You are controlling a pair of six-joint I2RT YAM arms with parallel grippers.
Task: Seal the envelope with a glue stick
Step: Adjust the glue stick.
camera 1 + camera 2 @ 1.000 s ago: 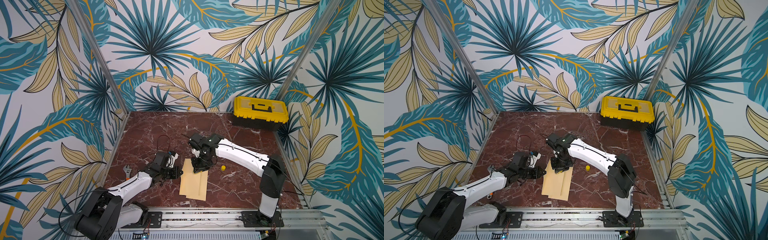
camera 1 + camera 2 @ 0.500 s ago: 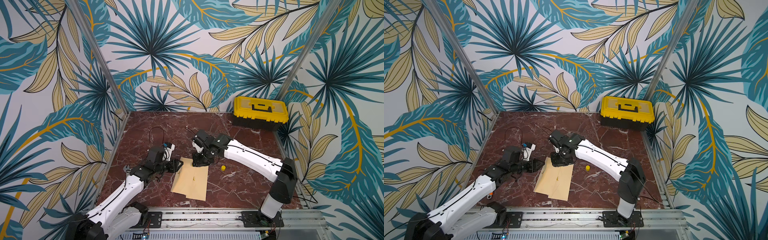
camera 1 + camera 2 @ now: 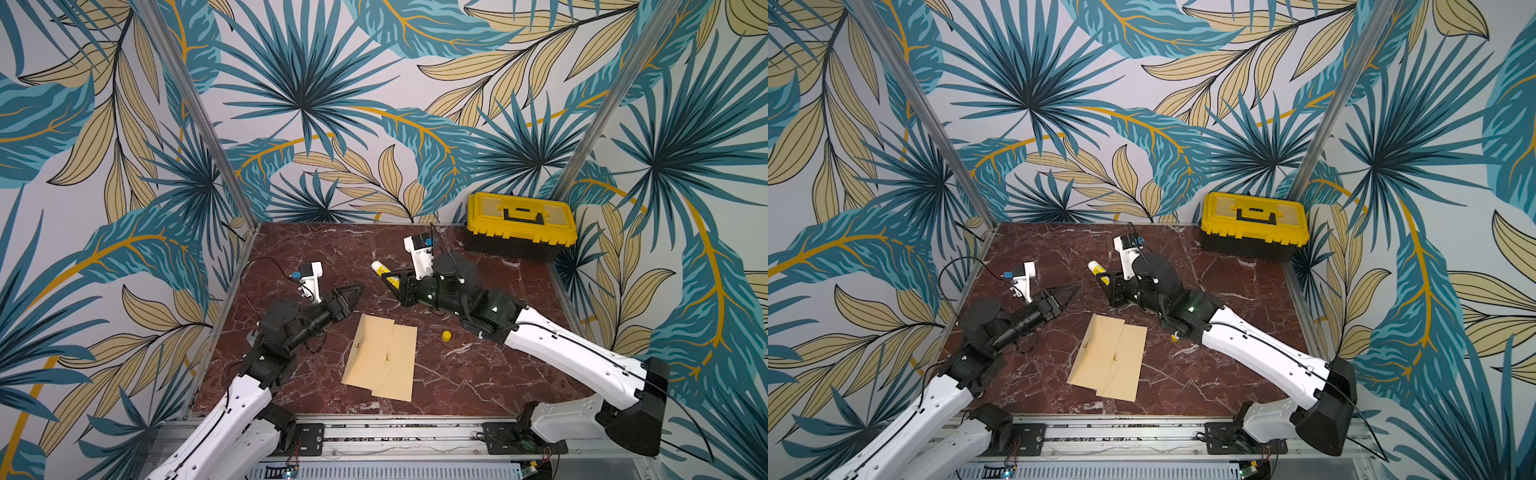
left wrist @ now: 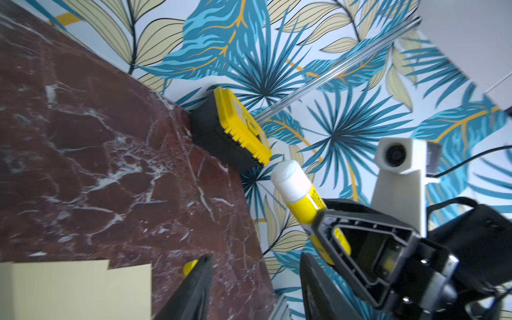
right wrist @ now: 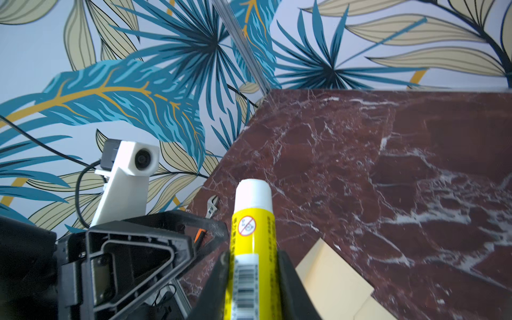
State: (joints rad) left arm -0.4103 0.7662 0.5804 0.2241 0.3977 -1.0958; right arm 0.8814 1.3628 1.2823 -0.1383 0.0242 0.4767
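The tan envelope (image 3: 380, 357) (image 3: 1108, 357) lies on the red marble table in both top views. My right gripper (image 3: 401, 286) (image 3: 1113, 286) (image 5: 253, 257) is raised behind it, shut on the yellow glue stick (image 3: 384, 274) (image 3: 1098, 272) (image 5: 253, 221) (image 4: 299, 191). The stick's bare white tip points up and away from the envelope. Its yellow cap (image 3: 446, 336) (image 4: 189, 267) stands on the table right of the envelope. My left gripper (image 3: 353, 291) (image 3: 1071, 291) (image 4: 255, 257) hovers off the envelope's far left corner, open, with nothing between its fingers.
A black toolbox with a yellow lid (image 3: 521, 224) (image 3: 1254, 222) (image 4: 235, 133) sits in the back right corner. A small wrench (image 5: 212, 205) lies by the left wall. Patterned walls close the table on three sides.
Both grippers have lifted off the envelope. The left one rose well up and opened. The right one carried the glue stick up and toward the back. The envelope shifted slightly.
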